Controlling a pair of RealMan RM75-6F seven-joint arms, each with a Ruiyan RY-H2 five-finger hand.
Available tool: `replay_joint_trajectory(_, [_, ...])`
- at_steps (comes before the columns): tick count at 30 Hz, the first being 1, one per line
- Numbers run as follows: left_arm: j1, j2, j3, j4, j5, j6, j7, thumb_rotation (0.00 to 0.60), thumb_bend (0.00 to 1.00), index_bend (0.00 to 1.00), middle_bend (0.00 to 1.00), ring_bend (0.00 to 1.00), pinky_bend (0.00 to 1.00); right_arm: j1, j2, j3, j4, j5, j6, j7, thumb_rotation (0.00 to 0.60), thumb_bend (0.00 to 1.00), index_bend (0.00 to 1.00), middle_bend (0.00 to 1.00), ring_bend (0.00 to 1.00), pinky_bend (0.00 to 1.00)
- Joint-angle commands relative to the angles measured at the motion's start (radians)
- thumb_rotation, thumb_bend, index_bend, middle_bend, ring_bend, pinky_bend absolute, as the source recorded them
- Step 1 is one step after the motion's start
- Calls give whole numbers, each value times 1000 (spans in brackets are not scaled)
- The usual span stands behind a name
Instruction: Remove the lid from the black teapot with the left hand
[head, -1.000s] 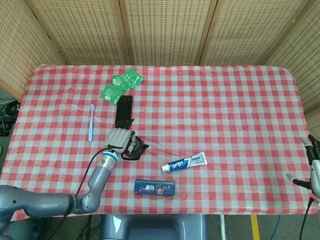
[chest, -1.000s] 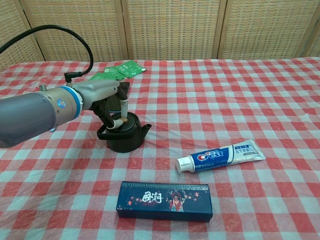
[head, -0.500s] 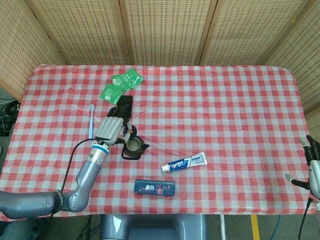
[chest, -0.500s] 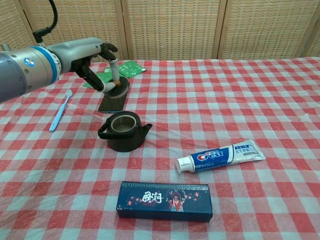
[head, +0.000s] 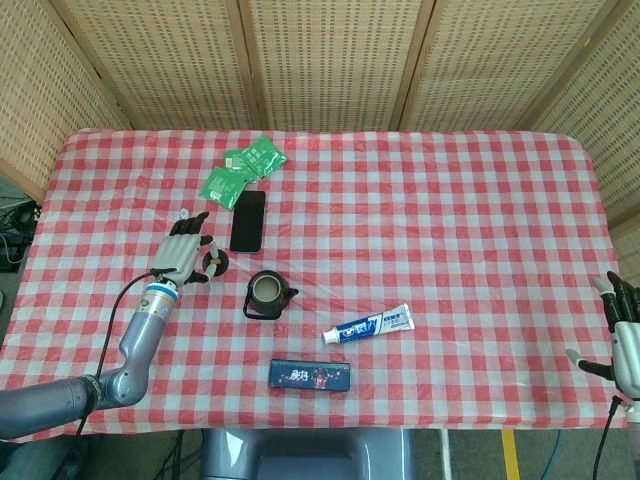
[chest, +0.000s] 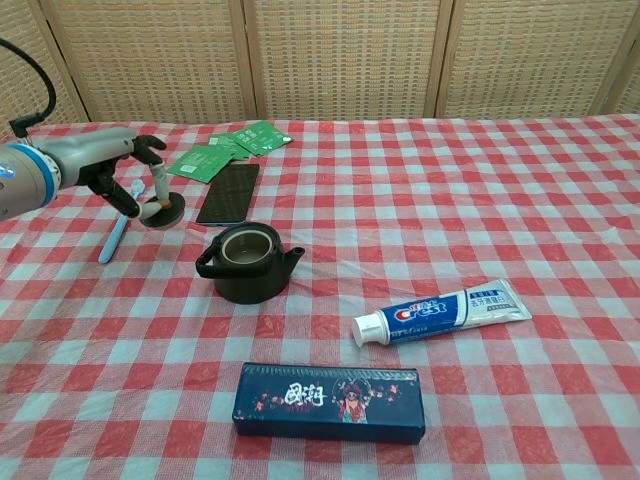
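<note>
The black teapot (head: 268, 292) (chest: 247, 262) stands open-topped on the checked cloth, its inside showing. Its black lid (head: 216, 264) (chest: 165, 212) is to the left of the pot, pinched by its knob in my left hand (head: 184, 256) (chest: 113, 170). The lid hangs low, close to the cloth; I cannot tell whether it touches. My right hand (head: 623, 338) hangs off the table's right edge with fingers spread and holds nothing; the chest view does not show it.
A blue toothbrush (chest: 113, 240) lies just under the left hand. A black phone (head: 248, 221) (chest: 229, 192) and green packets (head: 243, 170) (chest: 225, 150) lie behind the pot. A toothpaste tube (head: 368, 325) (chest: 445, 312) and dark box (head: 310, 375) (chest: 329, 402) lie in front.
The left hand lifted the lid off the teapot, carried it up and then left, and now holds it low beside the toothbrush. The pot stayed in place.
</note>
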Motion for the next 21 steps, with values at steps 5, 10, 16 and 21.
replay_joint_trajectory(5, [21,-69,21,109,54,-59,-76,600,343,660,0,0,0,1,-1,2,2,5,-1,-1,600,0,0,0,0,0])
replay_joint_trajectory(10, [19,-56,28,98,50,-84,-59,600,46,154,0,0,0,0,2,3,2,5,0,9,600,0,0,0,0,0])
replay_joint_trajectory(16, [26,7,9,-10,37,-53,-39,600,0,0,0,0,0,-2,5,0,-1,-3,4,12,600,0,0,0,0,0])
replay_joint_trajectory(21, [108,135,0,-178,225,110,-116,600,0,0,0,0,0,-6,7,-6,-9,-21,16,12,600,0,0,0,0,0])
